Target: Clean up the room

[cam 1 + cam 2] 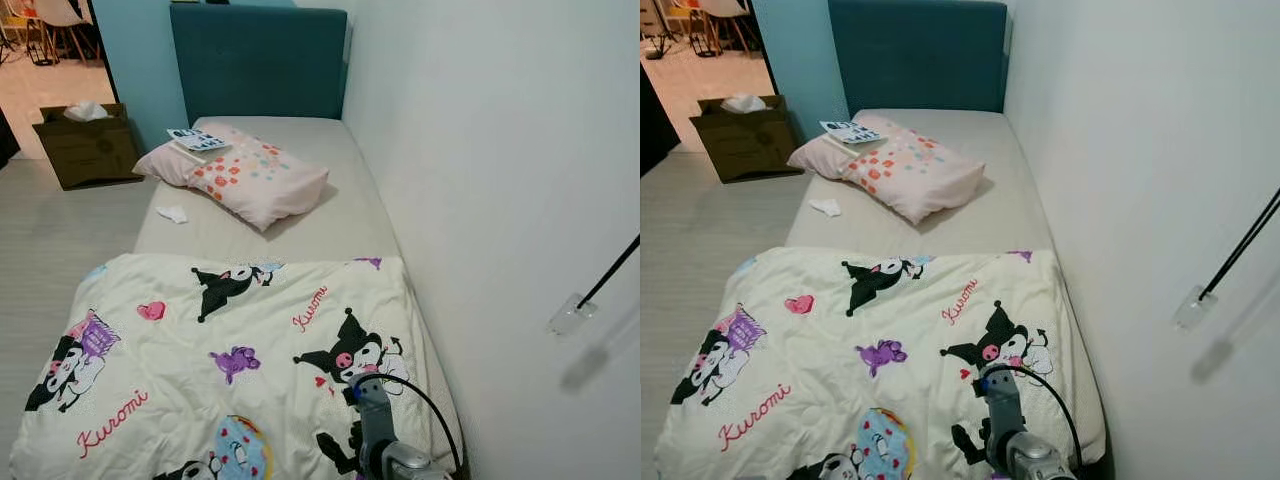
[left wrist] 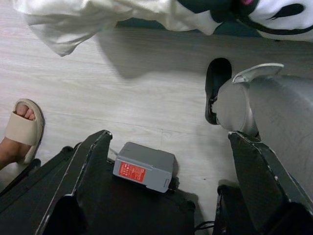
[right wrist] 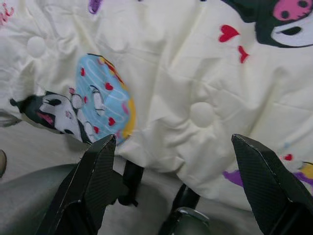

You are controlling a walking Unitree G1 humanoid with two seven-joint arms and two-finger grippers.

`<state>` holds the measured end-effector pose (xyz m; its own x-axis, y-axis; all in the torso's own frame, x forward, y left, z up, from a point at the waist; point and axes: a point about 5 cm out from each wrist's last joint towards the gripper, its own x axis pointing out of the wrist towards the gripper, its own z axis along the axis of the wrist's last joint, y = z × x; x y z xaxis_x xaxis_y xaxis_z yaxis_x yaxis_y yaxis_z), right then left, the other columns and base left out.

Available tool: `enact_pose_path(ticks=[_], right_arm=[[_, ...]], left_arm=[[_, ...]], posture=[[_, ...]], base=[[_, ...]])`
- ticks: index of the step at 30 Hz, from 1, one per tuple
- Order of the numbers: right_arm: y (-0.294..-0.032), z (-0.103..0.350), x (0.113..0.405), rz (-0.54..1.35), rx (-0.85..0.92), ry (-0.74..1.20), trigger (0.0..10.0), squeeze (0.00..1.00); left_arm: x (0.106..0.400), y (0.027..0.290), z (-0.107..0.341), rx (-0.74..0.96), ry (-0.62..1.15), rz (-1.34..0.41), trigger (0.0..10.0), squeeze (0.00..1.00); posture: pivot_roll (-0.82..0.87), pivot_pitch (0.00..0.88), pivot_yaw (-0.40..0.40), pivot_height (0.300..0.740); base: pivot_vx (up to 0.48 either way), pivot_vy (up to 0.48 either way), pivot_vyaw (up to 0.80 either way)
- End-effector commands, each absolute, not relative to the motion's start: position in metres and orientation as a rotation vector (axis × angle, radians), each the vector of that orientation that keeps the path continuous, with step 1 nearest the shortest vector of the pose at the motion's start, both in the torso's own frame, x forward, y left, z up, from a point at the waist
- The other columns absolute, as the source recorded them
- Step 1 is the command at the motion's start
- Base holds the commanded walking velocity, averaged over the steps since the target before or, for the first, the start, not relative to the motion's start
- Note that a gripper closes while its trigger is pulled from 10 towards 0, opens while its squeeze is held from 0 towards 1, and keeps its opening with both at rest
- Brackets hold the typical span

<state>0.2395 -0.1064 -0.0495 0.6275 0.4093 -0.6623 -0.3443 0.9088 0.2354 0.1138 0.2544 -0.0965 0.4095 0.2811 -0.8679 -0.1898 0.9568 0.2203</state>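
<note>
From the head views, the cream quilted blanket printed with black cartoon characters and red "Kuromi" lettering (image 1: 230, 360) lies spread over the foot half of the narrow bed with the grey mattress (image 1: 340, 215), its long axis running along the bed towards the teal padded headboard (image 1: 258, 60). The right arm rises at the near edge of this blanket, so the right pincer is the nearer one, with the blanket directly ahead of and under it. Further up lie a pale pink pillow with a floral print (image 1: 245, 175), a small black-and-white printed booklet (image 1: 196, 139) resting on it, and a small crumpled white scrap (image 1: 172, 214) on the bare mattress just beside the pillow. These are likely the next things to tidy, all well ahead of the arm. An open brown cardboard box (image 1: 88, 148) stands on the floor beside the headboard.

In the left wrist view, the left pincer (image 2: 171, 186) hangs wide open and empty over the pale wood-grain floor (image 2: 122, 88), with the blanket's corner drooping beyond and a person's sandalled foot (image 2: 19, 129) nearby.

In the right wrist view, the right pincer (image 3: 171, 181) is spread wide, holding nothing, poised just above the blanket.
</note>
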Motion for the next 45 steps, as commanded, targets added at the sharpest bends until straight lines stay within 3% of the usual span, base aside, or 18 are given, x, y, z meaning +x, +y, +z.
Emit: enact_pose_path(ticks=[1,9,18,25,35,43,45], right_arm=[[-0.11,-0.048,0.243,0.403,0.098,0.774,10.0,0.0],[-0.115,-0.045,0.248,0.369,0.101,0.76,10.0,0.0],[-0.115,-0.042,0.254,0.344,0.11,0.767,10.0,0.0],[-0.112,-0.018,0.281,0.344,0.189,0.65,10.0,0.0],[-0.116,-0.003,0.297,0.308,0.225,0.585,10.0,0.0],[-0.136,0.014,0.315,0.207,0.295,0.506,10.0,0.0],[-0.138,0.016,0.316,0.196,0.298,0.5,10.0,0.0]], left_arm=[[0.11,0.253,-0.098,0.085,1.131,0.287,10.0,0.0],[0.11,0.25,-0.099,0.086,1.138,0.275,10.0,0.0],[0.109,0.251,-0.099,0.077,1.137,0.293,10.0,0.0],[0.109,0.255,-0.098,0.089,1.135,0.296,10.0,0.0],[0.117,0.256,-0.095,0.044,1.087,0.311,10.0,0.0],[0.192,0.265,-0.057,0.066,0.76,0.253,10.0,0.0],[0.199,0.266,-0.052,0.062,0.731,0.249,10.0,0.0]], posture=[[-0.01,0.0,-0.077,0.735],[-0.01,0.0,-0.077,0.735],[-0.01,0.0,-0.072,0.735],[0.0,0.0,-0.068,0.715],[0.0,0.0,-0.068,0.695],[0.01,0.0,-0.067,0.665],[0.01,0.0,-0.067,0.66]], base=[[0.0,0.0,0.0],[0.0,-0.439,0.0],[0.0,0.0,0.0],[0.0,0.0,0.0],[0.0,0.0,0.0],[0.0,0.0,0.0],[0.0,0.0,0.0]])
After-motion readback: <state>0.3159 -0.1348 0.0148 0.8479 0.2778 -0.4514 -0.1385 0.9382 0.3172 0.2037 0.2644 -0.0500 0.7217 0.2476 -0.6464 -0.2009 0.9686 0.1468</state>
